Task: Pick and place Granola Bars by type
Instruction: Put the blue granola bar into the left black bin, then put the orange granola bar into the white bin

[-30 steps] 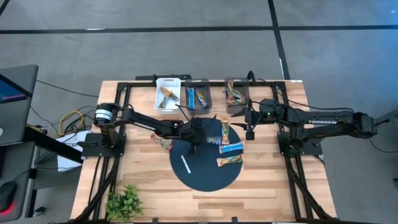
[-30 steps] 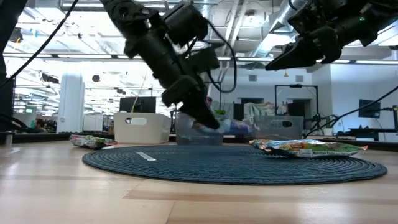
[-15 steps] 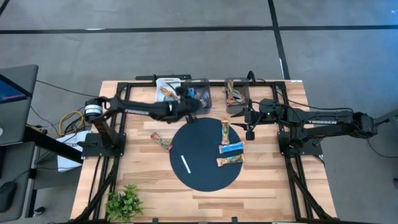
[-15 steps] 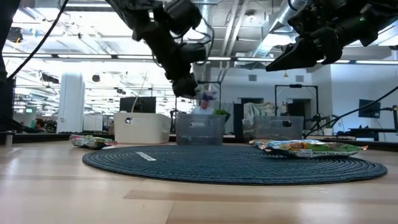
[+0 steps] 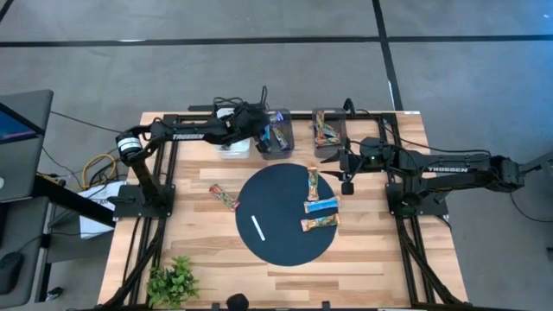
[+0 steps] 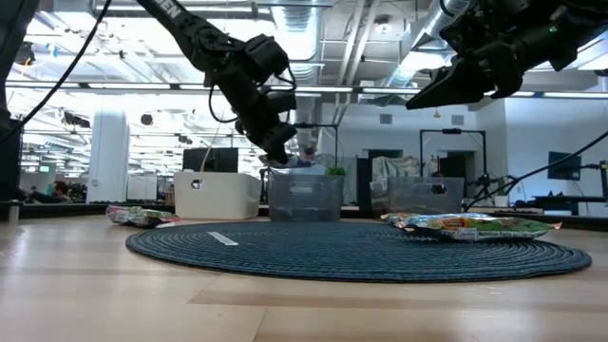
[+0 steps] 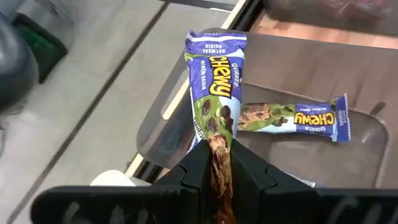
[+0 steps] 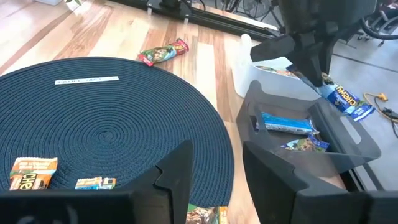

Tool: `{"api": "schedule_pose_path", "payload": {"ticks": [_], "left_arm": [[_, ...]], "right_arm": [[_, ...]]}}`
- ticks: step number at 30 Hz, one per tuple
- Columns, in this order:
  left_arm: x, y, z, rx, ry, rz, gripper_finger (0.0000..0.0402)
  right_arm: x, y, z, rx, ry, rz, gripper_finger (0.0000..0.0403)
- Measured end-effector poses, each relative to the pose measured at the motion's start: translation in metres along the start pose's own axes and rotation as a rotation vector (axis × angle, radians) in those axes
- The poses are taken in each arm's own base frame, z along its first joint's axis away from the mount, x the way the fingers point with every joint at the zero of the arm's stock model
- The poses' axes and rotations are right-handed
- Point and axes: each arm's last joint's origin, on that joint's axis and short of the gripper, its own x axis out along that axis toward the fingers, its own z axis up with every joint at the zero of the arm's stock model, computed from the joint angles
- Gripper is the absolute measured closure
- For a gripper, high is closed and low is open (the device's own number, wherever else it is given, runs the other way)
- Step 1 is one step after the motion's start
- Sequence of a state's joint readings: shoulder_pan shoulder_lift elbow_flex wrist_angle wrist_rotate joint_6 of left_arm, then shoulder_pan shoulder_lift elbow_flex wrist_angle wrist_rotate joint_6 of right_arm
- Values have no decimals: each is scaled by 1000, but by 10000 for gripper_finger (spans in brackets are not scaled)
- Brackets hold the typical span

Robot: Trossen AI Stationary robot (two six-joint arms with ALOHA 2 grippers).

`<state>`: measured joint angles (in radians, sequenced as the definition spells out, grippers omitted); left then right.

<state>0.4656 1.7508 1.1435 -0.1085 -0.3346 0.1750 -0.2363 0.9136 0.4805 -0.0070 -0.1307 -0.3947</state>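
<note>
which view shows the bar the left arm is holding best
The left wrist view: the blue bar fills the frame, pinched in the left pincer above the grey bin. The right wrist view shows it small, the high view hides it under the arm, and the low view barely shows it.

Even, diffuse overhead lighting; the pale wooden counter [image 5: 363, 259] shows only soft, faint shadows. In the low view, bright ceiling strip lights [image 6: 114, 43] silhouette both dark arms. Wrist views: nearest dark fingers [image 7: 205, 180] blurred; background soft.
</note>
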Motion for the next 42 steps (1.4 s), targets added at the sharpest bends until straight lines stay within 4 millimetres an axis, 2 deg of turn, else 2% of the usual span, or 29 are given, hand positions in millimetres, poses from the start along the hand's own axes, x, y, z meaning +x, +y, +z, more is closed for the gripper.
{"api": "schedule_pose_path", "payload": {"ticks": [4, 13, 18, 23, 26, 30, 33, 37, 42], "left_arm": [[0, -1, 1, 14, -16, -70, 332], [-1, -3, 5, 9, -61, -70, 211], [-5, -16, 7, 70, -70, -122, 179], [-16, -41, 10, 229, -110, -226, 176], [-27, -64, 11, 337, -178, -439, 177], [-38, -94, 11, 428, -266, -670, 177], [-39, -118, 11, 495, -332, -685, 177], [-28, -147, 11, 582, -440, -678, 177], [-6, -163, 22, 624, -422, -599, 177]], "right_arm": [[4, 0, -2, 4, 17, 6, 270], [18, 0, -8, 2, 50, 20, 270], [26, 2, -14, 8, 98, 40, 269], [30, 3, -17, -15, 120, 50, 270], [28, 1, -16, -17, 131, 8, 271], [20, -5, -14, 30, 189, -178, 271], [13, -6, -18, 61, 270, -286, 271], [7, -7, -21, 88, 323, -381, 271], [2, -8, -18, 92, 307, -396, 271]]}}
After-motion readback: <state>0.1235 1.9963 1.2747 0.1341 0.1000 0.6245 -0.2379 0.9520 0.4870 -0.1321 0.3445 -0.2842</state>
